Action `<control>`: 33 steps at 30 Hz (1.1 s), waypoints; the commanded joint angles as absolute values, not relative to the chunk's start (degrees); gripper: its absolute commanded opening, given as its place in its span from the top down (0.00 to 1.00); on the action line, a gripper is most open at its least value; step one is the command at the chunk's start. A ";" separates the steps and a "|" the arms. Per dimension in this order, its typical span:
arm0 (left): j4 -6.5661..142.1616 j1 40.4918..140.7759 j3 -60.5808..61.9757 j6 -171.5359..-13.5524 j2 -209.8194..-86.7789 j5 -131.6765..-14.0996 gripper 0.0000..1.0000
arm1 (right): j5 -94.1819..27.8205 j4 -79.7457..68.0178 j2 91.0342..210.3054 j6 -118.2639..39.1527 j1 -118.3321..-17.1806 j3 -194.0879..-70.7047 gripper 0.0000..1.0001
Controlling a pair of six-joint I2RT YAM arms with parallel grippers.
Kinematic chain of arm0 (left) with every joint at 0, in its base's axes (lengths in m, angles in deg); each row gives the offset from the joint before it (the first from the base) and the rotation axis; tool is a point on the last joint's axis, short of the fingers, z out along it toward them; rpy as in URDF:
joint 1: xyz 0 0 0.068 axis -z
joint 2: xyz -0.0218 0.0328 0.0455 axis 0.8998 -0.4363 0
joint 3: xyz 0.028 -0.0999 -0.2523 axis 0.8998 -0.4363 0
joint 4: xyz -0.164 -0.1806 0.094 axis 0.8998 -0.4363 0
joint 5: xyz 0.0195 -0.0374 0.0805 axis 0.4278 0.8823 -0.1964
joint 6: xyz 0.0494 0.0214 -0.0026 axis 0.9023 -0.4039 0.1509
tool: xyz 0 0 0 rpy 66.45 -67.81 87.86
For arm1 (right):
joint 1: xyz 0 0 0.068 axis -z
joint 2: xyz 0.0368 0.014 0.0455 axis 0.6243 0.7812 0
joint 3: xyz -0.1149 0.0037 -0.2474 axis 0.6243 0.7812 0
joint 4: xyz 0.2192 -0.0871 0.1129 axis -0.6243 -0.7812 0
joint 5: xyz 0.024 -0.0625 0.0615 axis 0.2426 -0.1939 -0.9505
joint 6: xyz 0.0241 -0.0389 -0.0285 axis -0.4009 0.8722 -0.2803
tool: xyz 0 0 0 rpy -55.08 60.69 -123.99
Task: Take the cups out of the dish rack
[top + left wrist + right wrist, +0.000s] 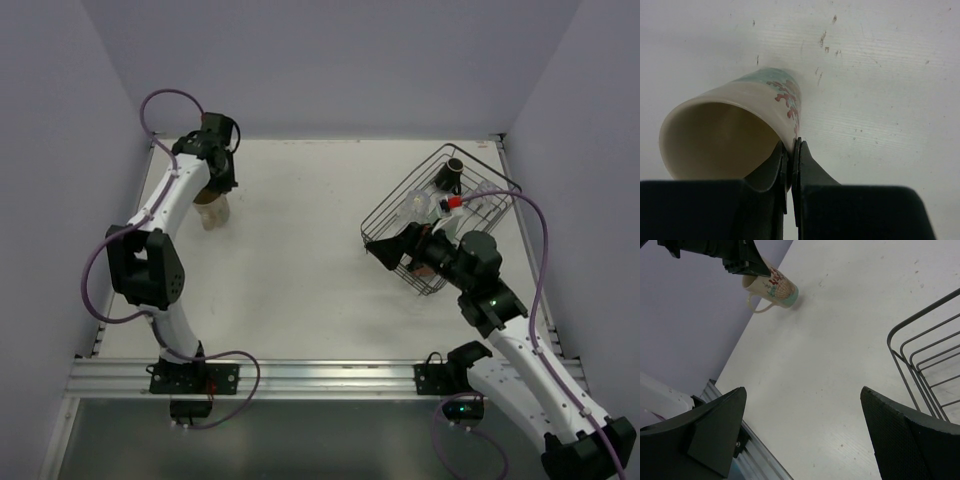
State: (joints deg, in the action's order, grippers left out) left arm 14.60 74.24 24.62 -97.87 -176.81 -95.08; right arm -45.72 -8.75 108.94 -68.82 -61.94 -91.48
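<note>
At the far left of the worktop (300, 260), the large beige mug (213, 212) hangs tilted from the left pincer (791, 146), well apart from the dish rack (400, 195). The jaws are clamped on the mug wall at the rim, one finger inside and one outside. This grip leaves the base free to meet the surface first. In the right wrist view the base is low against the worktop and the handle (757, 305) points away from the pincer. Whether the base is touching cannot be determined. Judgement: the step in hand is set-down of this mug.

The rack stands at the far right. It holds the small dark brown mug (452, 172) at its far end and the clear glass (418, 205) nearer the middle. Other contents are too small to identify. The right pincer (803, 392) waits beside the near end of the rack with its jaws apart and nothing between them, placed for the next pick.

The worktop is matt white with scattered dark specks. Pale lilac walls enclose it on three sides. A metal rail (320, 375) runs along the near edge.
</note>
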 commanded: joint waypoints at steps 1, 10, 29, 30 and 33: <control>13.23 73.80 30.22 -95.03 -176.95 -95.83 1.00 | -46.28 -8.79 109.75 -67.46 -62.45 -92.44 0.01; 14.54 73.28 28.11 -93.88 -180.64 -97.67 1.00 | -45.06 -9.75 110.63 -66.93 -63.15 -93.15 0.01; 22.27 73.10 26.08 -94.41 -174.06 -98.13 0.00 | -36.62 -15.72 107.21 -64.21 -63.41 -95.08 0.01; 22.97 73.10 26.26 -94.59 -172.31 -97.24 0.00 | -36.27 -16.51 106.95 -64.21 -63.41 -95.34 0.01; 26.49 73.10 26.17 -95.55 -167.84 -92.06 0.00 | -33.20 -18.27 106.15 -63.94 -63.33 -96.31 0.01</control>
